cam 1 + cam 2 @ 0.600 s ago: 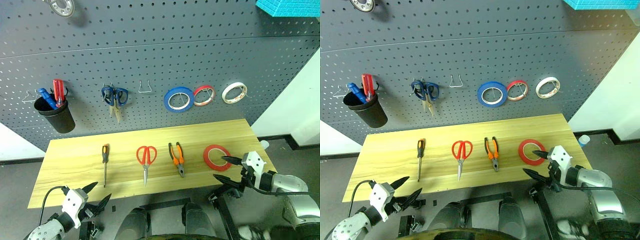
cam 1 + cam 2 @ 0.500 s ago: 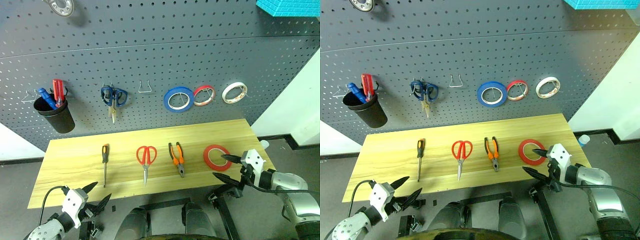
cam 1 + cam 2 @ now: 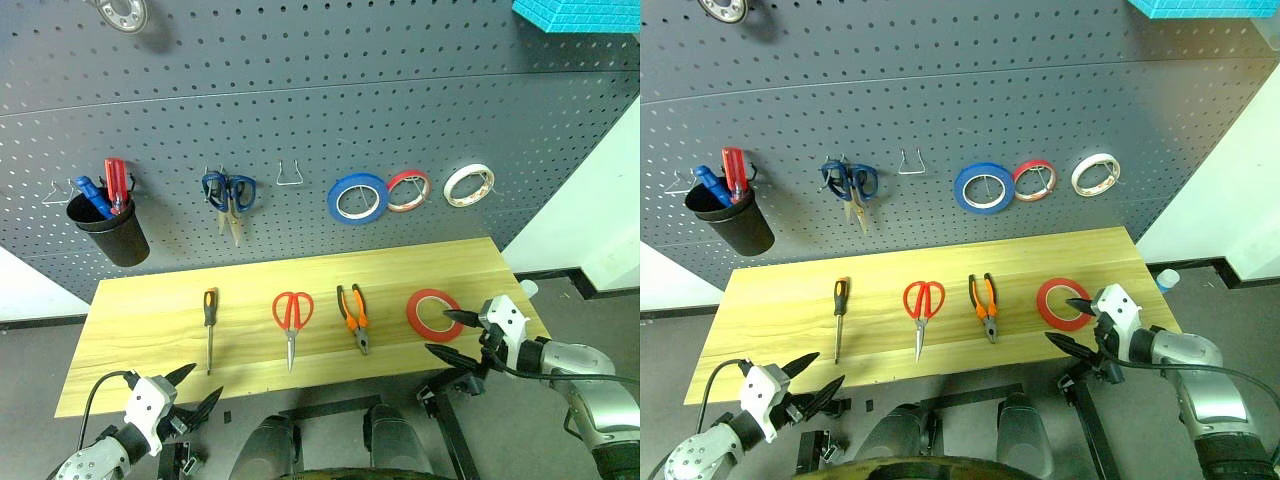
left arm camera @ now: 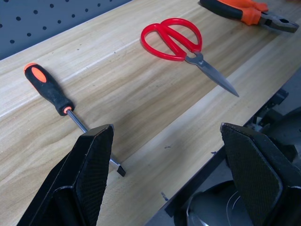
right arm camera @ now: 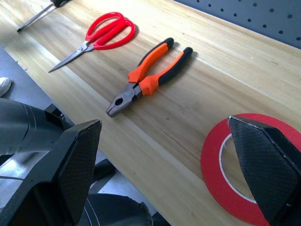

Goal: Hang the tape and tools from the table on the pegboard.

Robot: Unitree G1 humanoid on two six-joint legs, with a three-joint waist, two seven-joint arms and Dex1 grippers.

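On the light wooden table [image 3: 150, 320] lie, left to right, an orange-and-black screwdriver [image 3: 210, 322], red-handled scissors [image 3: 292, 316], orange-and-black pliers [image 3: 353, 317] and the thin red tape ring [image 3: 433, 313]. Behind stands the dark grey pegboard [image 3: 300, 100]. My right gripper [image 3: 440, 333] is open at the table's front right corner, one finger over the tape's near edge [image 5: 210, 162], the other over the table's front edge. My left gripper [image 3: 199, 387] is open at the front edge, near the screwdriver's tip [image 4: 117, 168].
On the pegboard hang a black cup [image 3: 112, 232] with red and blue screwdrivers, blue-handled scissors [image 3: 229, 190], a blue roll [image 3: 357, 198], a small red roll [image 3: 407, 190] and a white roll [image 3: 468, 185]. A bare wire hook [image 3: 291, 175] sits between scissors and blue roll.
The blue-handled scissors sway a little on their hook. My right gripper has edged very slightly towards the tape. The left gripper has kept still.
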